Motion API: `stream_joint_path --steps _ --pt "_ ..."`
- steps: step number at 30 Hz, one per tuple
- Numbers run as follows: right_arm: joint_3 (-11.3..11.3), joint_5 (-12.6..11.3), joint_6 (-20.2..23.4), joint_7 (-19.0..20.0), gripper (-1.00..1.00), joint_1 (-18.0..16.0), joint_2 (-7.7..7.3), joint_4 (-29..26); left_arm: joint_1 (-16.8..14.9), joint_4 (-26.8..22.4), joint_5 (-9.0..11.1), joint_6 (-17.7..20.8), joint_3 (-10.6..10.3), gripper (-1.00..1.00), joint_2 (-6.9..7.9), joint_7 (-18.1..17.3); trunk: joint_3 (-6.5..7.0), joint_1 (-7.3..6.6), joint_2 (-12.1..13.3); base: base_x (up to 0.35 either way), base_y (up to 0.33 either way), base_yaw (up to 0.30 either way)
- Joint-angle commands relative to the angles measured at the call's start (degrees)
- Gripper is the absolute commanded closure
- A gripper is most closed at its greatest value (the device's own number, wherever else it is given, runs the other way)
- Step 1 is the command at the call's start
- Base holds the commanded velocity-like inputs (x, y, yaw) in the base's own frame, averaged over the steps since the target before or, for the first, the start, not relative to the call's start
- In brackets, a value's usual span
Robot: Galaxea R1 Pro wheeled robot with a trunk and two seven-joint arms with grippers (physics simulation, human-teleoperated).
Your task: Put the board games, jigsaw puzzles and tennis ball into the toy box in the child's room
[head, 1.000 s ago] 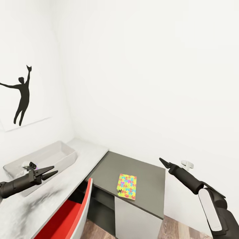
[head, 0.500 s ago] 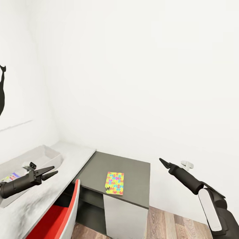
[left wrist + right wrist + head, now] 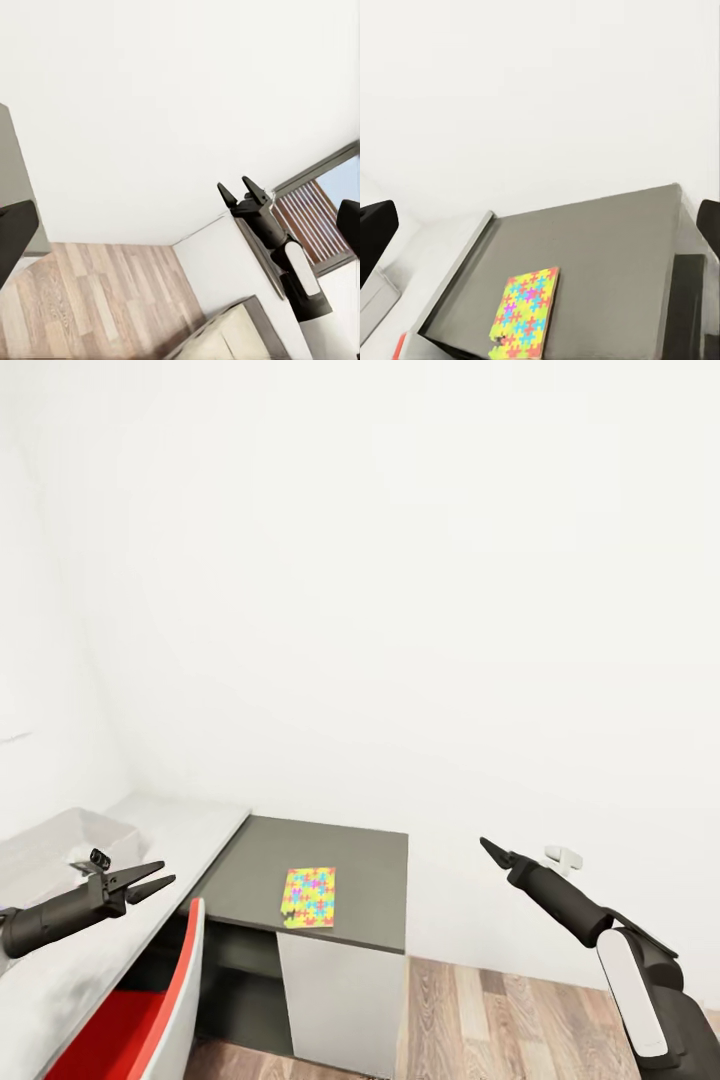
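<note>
One jigsaw puzzle [image 3: 308, 897] [image 3: 527, 311] lies flat on the dark grey part of the table [image 3: 340, 850], near its front edge. The toy box [image 3: 95, 825] stands on the pale speckled top at the far left, partly cut off by the picture's edge. My left gripper [image 3: 166, 872] hovers open over the pale top, beside the box and holding nothing. My right gripper [image 3: 484, 843] [image 3: 233, 184] hangs open in the air to the right of the table, above the floor, with nothing in it. The other toys are out of view.
A red chair [image 3: 150, 1020] stands tucked under the pale top at lower left. Wood-plank floor [image 3: 500, 1020] lies to the right of the table. White walls close the corner behind. The left wrist view has the bed's corner [image 3: 225, 337] and a dark-framed window [image 3: 315, 217].
The whole head view has swung to the right: table, puzzle and toy box slid left and the wall silhouette left the picture. Both arms hold the same pose.
</note>
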Motion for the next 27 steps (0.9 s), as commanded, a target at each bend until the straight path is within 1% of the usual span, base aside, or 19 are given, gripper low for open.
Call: stream_joint_path --steps 1,15,27 --pt "-0.1 -0.4 0.5 0.1 -1.00 0.0 0.04 0.0 0.0 0.0 0.0 0.6 0.0 -1.00 0.01 -0.2 0.00 0.01 0.0 -0.123 0.000 -0.279" --pt "-0.1 -0.3 0.3 0.0 -1.00 0.0 0.11 0.2 0.0 0.0 0.0 0.6 0.0 -1.00 0.03 -0.2 0.31 0.01 0.0 -0.167 0.000 -0.279" --pt "-0.1 -0.3 0.3 -0.1 -1.00 0.0 0.11 0.2 0.0 0.0 0.0 0.5 0.0 -1.00 0.09 -0.2 0.63 0.01 0.0 -0.020 0.000 -0.279"
